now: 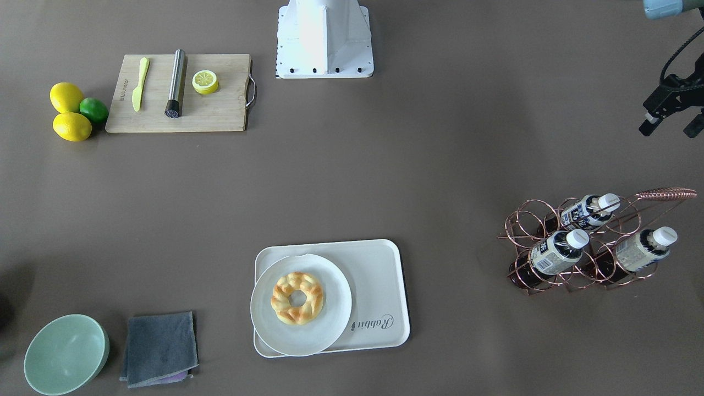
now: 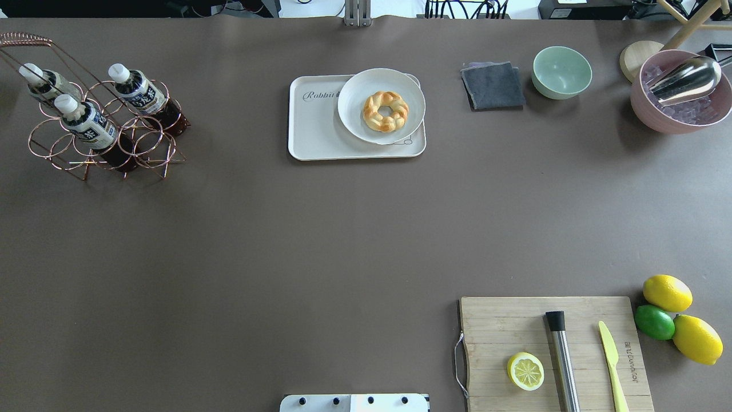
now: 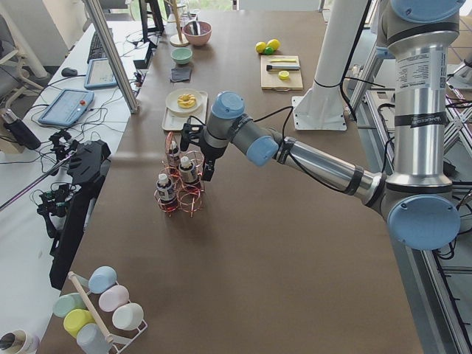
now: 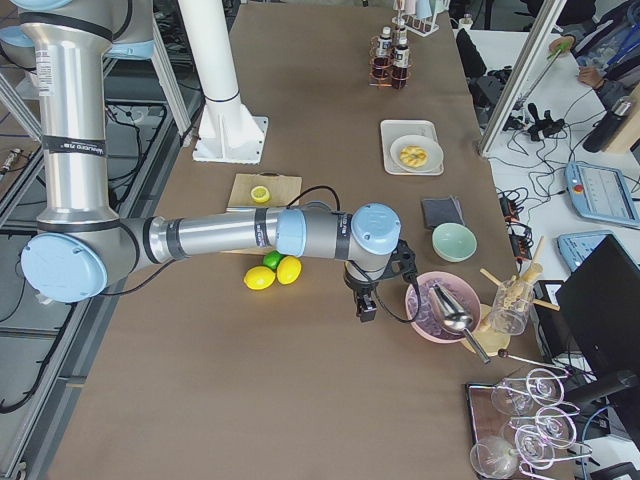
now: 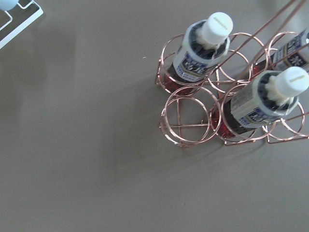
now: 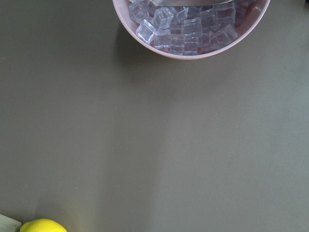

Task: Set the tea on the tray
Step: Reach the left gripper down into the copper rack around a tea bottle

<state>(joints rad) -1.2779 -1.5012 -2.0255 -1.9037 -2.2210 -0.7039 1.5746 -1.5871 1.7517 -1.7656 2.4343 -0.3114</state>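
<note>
Exterior front-facing: dark, white-capped tea (image 1: pixel 588 212); left fingers (image 1: pixel 648 127) released; right fingers (image 4: pixel 366 308), cannot tell

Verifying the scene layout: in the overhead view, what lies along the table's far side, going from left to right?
copper bottle rack → tray → grey cloth → green bowl → pink ice bowl

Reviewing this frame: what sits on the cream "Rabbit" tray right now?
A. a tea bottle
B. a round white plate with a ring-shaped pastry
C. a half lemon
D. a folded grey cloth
B: the tray carries only the round white plate with the ring-shaped pastry, while the tea stands in the copper wire rack.
</note>
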